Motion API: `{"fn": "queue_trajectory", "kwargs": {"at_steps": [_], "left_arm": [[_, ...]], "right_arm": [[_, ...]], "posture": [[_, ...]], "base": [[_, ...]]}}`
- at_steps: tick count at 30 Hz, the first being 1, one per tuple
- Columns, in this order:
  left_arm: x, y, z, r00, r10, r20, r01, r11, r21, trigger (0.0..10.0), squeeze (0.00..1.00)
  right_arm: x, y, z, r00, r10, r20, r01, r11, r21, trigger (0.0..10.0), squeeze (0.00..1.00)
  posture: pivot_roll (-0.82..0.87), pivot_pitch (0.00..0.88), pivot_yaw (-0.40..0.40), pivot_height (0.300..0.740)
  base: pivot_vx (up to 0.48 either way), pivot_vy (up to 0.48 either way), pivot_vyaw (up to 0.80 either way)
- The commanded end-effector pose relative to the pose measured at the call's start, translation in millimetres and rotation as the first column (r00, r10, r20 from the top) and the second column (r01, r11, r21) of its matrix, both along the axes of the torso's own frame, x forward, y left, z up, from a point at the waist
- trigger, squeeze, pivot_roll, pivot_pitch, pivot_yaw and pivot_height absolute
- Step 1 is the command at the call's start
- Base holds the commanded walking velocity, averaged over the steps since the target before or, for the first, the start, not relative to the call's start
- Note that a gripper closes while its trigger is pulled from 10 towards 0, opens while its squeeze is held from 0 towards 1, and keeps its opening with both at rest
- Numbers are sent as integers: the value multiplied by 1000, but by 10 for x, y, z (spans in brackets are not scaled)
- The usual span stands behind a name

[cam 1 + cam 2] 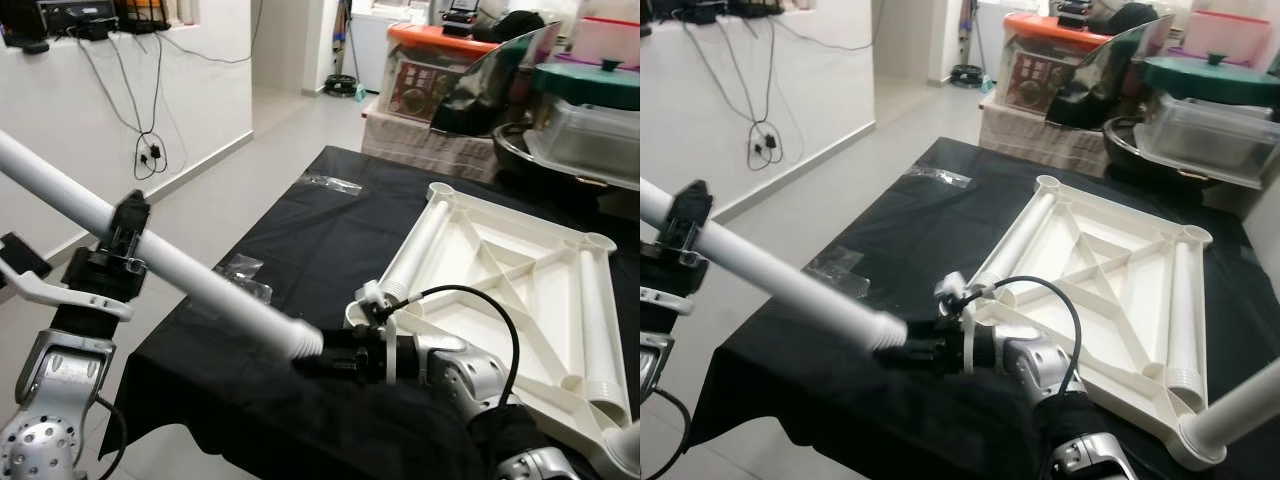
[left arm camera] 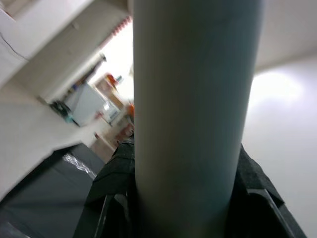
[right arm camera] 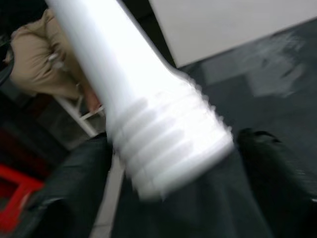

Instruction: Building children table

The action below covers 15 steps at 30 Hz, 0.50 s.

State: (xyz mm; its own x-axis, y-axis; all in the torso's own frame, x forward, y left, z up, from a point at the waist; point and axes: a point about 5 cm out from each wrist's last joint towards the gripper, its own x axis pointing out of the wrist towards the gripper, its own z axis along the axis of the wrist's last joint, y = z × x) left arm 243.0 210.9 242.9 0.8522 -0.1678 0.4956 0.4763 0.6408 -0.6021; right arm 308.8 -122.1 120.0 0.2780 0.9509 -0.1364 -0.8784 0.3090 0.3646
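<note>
So the robot's got a long white table leg (image 1: 190, 280) held up in the air, slanting down from its left side toward the middle. The left gripper (image 1: 122, 240) is clamped around the leg partway along it; the left wrist view shows the black fingers (image 2: 111, 178) pressed tight on both sides of the tube. The threaded end of the leg (image 3: 168, 144) sits right at the right gripper (image 1: 915, 350), with one black finger (image 3: 74, 188) on each side of it. Those fingers look spread with the threads between them, but the right wrist shot is blurry, so whether they actually touch the leg can't be told.

The white tabletop (image 1: 520, 280) lies upside down on a black cloth (image 1: 300, 240) that covers the work surface, ribs and corner sockets facing up, just beside the right arm. A couple of clear plastic bags (image 1: 245, 268) lie on the cloth. Storage boxes (image 1: 430, 75) are stacked behind it.
</note>
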Motion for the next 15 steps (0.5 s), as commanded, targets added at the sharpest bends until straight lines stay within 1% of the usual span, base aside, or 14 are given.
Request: {"fn": "queue_trajectory", "kwargs": {"at_steps": [1, 4, 5, 7, 8, 9, 10, 11, 12, 13, 14, 15], "left_arm": [[38, -40, 183, 998, -56, 42, 54, 997, 47, 5569, 0], [38, -40, 183, 998, -56, 42, 54, 997, 47, 5569, 0], [52, -32, 252, 996, -79, 53, 75, 994, 73, 10000, 0], [52, -32, 252, 996, -79, 53, 75, 994, 73, 10000, 0], [74, -64, 314, 990, -129, 56, 121, 984, 133, 10000, 0], [74, -64, 314, 990, -129, 56, 121, 984, 133, 10000, 0], [104, -116, 345, 983, -178, 49, 166, 968, 190, 10000, 0], [104, -116, 345, 983, -178, 49, 166, 968, 190, 10000, 0], [133, -161, 371, 976, -214, 41, 199, 954, 225, 10000, 0], [133, -161, 371, 976, -214, 41, 199, 954, 225, 10000, 0], [171, -207, 390, 971, -239, 32, 224, 942, 251, 10000, 0], [195, -233, 401, 968, -250, 27, 234, 936, 261, 10000, 0]], "right_arm": [[13, -29, 167, 996, 58, 66, -58, 998, 2, 10000, 1000], [13, -29, 167, 996, 58, 66, -58, 998, 2, 10000, 1000], [14, -53, 205, 994, 82, 73, -82, 997, -11, 10000, 1000], [14, -53, 205, 994, 82, 73, -82, 997, -11, 10000, 1000], [31, -69, 296, 987, 128, 97, -127, 992, -17, 10000, 1000], [31, -69, 296, 987, 128, 97, -127, 992, -17, 10000, 1000], [39, -41, 419, 971, 191, 144, -190, 981, -22, 10000, 1000], [39, -41, 419, 971, 191, 144, -190, 981, -22, 10000, 1000], [41, 3, 523, 951, 247, 184, -246, 969, -29, 10000, 1000], [41, 3, 523, 951, 247, 184, -246, 969, -29, 10000, 1000], [25, 78, 616, 928, 300, 220, -301, 953, -30, 10000, 1000], [13, 130, 664, 915, 325, 239, -327, 944, -30, 10000, 1000]], "posture": [[72, 0, -97, 740], [72, 0, -97, 740], [72, 0, -97, 740], [72, 0, -97, 740], [70, 0, -95, 740], [70, 0, -95, 740], [67, 0, -92, 740], [67, 0, -92, 740], [66, 0, -91, 740], [66, 0, -91, 740], [70, 0, -94, 740], [70, 0, -93, 740]], "base": [[0, 0, 0], [0, 0, 0], [0, 0, 0], [0, 0, 0], [0, 0, 0], [0, 0, 0], [0, 0, 0], [0, 0, 0], [0, 0, 0], [0, 0, 0], [0, 0, 0], [0, 0, 0]]}}
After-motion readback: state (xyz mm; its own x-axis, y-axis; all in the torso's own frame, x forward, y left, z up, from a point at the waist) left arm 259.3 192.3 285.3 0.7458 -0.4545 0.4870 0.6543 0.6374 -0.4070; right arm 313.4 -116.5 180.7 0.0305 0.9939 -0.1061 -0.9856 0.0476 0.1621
